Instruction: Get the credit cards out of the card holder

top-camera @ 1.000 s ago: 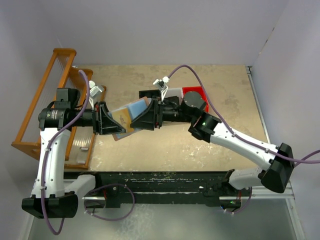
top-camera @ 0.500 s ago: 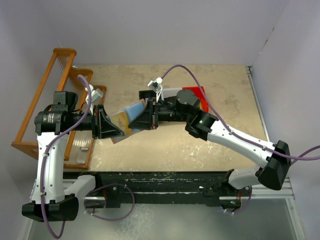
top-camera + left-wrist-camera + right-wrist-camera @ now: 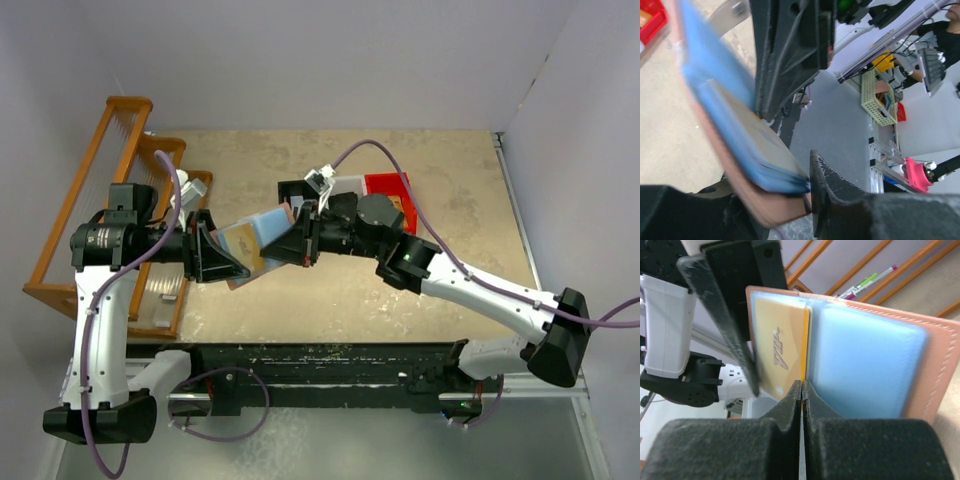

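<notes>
Left fingers (image 3: 840, 200) are seen partly open and loosening around one end of the card holder (image 3: 865, 360), a stitched salmon bifold with smooth light-blue lining, held open above the table (image 3: 460, 170). Right fingers (image 3: 785, 405) are pressed fully together at the edge of a tan-orange credit card (image 3: 777, 355) still pocketed; a pinch cannot be confirmed. Stitching is shown only by the right wrist view.

The card holder (image 3: 940, 365) looks like soft matt salmon leather with a stitched border and a smooth, faintly shiny pale blue lining, and the tan-orange credit card (image 3: 777, 355) is slick plastic. The right gripper (image 3: 801, 382) has fingers (image 3: 785, 407) of matt black plastic with a fine grainy texture. The table (image 3: 440, 160) is a dull, mottled, stone-like beige, and the rack (image 3: 90, 180) at the left is varnished orange wood.
</notes>
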Tool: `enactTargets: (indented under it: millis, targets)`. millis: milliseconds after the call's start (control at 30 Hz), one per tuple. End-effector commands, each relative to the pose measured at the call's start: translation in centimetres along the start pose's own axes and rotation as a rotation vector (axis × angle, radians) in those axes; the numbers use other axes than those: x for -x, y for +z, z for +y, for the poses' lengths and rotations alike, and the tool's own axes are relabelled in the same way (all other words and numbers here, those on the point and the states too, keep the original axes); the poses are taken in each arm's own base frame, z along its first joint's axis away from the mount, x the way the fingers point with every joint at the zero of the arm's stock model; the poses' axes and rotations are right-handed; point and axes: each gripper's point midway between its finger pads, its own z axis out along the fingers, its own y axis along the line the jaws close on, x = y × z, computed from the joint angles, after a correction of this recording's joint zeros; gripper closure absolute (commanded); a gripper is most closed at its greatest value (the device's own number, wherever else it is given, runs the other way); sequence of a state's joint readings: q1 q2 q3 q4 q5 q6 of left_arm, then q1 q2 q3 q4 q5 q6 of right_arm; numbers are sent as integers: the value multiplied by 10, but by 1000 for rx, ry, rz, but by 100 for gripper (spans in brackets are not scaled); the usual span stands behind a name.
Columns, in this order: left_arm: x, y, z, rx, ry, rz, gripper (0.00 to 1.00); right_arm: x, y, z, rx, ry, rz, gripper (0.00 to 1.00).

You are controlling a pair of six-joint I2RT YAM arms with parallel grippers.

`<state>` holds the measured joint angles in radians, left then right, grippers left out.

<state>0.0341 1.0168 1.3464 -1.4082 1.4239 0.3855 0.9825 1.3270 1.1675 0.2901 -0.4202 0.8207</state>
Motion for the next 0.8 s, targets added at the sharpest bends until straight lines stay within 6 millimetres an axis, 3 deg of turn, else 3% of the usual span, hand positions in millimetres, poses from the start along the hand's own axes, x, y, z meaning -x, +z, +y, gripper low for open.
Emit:
enactTargets:
  millis: [0,100,300,467,600,633,767]
  targets:
    - [21,-3,-60,-283,71,-119,59,17,-13,4,-17,-25,-124,100]
    - [22,-3,-60,-291,70,-124,60,17,-19,5,-20,-29,-132,100]
    - [23,-3,-60,-295,66,-138,76,15,-23,12,14,-22,-136,100]
    - [23,-3,-62,-298,71,-139,81,14,-27,21,63,-3,-129,100]
    - [23,-3,-62,-299,73,-140,84,20,-34,34,140,2,-144,69]
    - [24,-3,-62,-298,72,-140,85,12,-35,28,139,17,-129,62]
    - [25,-4,-65,-302,74,-142,87,10,-37,32,174,23,-115,54]
